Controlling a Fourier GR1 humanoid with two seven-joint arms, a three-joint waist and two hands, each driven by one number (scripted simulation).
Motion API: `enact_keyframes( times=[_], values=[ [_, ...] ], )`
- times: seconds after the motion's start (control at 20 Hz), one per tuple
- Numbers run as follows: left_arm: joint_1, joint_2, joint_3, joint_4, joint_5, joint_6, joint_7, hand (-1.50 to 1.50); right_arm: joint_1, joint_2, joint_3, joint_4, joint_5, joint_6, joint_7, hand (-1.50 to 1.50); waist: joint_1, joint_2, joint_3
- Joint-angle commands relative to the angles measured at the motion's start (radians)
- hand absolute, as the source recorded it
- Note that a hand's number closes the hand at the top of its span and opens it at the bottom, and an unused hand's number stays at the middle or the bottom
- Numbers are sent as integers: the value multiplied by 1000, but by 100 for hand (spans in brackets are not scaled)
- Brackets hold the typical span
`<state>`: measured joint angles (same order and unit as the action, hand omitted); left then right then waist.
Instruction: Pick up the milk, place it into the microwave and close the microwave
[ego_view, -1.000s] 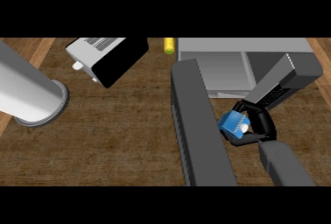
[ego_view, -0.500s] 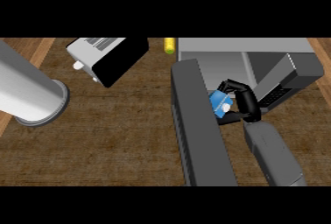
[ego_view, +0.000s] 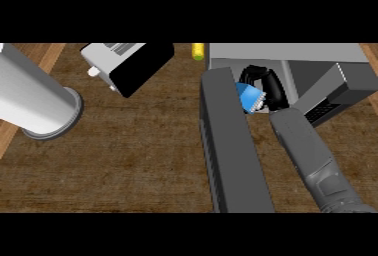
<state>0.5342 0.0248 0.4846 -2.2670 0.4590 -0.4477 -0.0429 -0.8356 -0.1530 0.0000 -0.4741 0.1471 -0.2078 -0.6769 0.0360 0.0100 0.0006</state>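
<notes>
The milk (ego_view: 249, 98) is a small blue and white carton, held at the mouth of the open microwave (ego_view: 295, 62). My right hand (ego_view: 267, 85) is curled round it from the right and leaves most of it in view. The grey right forearm (ego_view: 310, 155) runs up from the lower right edge. The microwave's dark door (ego_view: 230, 145) stands swung open toward me, just left of the carton. A white cylinder stands at the upper left; my left arm is out of view.
A toaster (ego_view: 125, 62) with a black side stands at the back, left of the microwave. A small yellow thing (ego_view: 198, 50) lies at the back edge between them. Brown wooden counter (ego_view: 125, 160) stretches left of the open door.
My right hand has carried the milk up and to the left, from beside the door's middle into the microwave's opening. The forearm followed. The white cylinder has stayed put.
</notes>
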Motion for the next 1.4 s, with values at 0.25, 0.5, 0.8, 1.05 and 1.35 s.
enact_keyframes(
  times=[0.25,0.5,0.8,1.05,1.35],
  values=[
    [-51,20,0,11,12,0,27,-150,-198,3,-49,243,54,-189,13,150,39,19,1],
    [-94,6,-32,34,-23,-3,9,-150,-225,-15,-68,285,60,-277,-13,150,52,32,2],
    [-95,27,-17,49,-15,-17,13,-150,-233,-64,-50,312,108,-418,-69,150,80,42,3],
    [-121,39,-34,83,-13,-23,27,-150,-247,-74,-35,350,139,-498,-65,150,95,55,3],
    [-145,42,-39,90,-35,-19,23,-150,-243,-135,-31,418,159,-623,42,-150,104,64,3]
  ],
)
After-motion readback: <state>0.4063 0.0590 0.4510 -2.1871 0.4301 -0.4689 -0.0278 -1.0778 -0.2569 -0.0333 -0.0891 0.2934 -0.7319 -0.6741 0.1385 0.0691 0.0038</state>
